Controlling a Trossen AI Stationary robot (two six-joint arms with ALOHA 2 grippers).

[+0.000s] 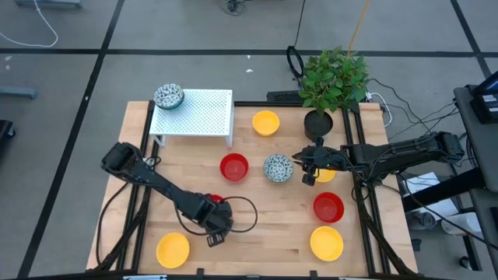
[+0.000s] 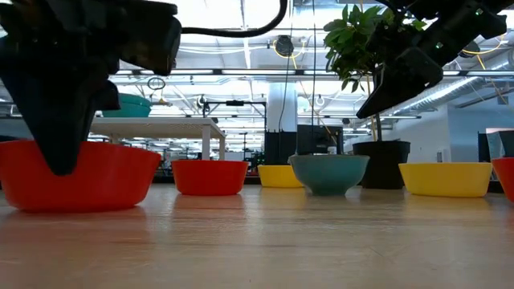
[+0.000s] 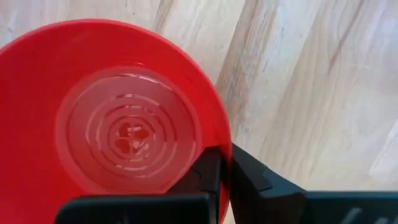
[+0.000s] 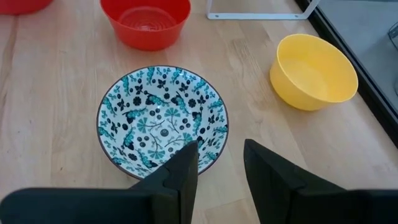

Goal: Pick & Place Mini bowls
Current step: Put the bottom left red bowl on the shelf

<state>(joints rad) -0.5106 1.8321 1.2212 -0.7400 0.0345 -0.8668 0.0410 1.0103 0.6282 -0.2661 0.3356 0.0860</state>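
Glossy red bowl (image 3: 112, 118) — rim pinched by the left end effector (image 3: 221, 171); right end effector (image 4: 221, 165) narrowly parted at the patterned bowl's (image 4: 161, 118) 5 o'clock rim — other bowls around.

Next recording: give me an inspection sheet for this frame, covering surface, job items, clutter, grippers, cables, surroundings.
Surface: wooden table.
Job's things: patterned bowl on the white rack; second patterned bowl, red and yellow bowls on the table.
Clutter: potted plant at the table's far edge.
Grippers: left gripper shut on red bowl rim; right gripper open, one finger over the second patterned bowl's rim.
Cables: black loop by the left arm.
Surroundings: grey floor; workshop hall behind.
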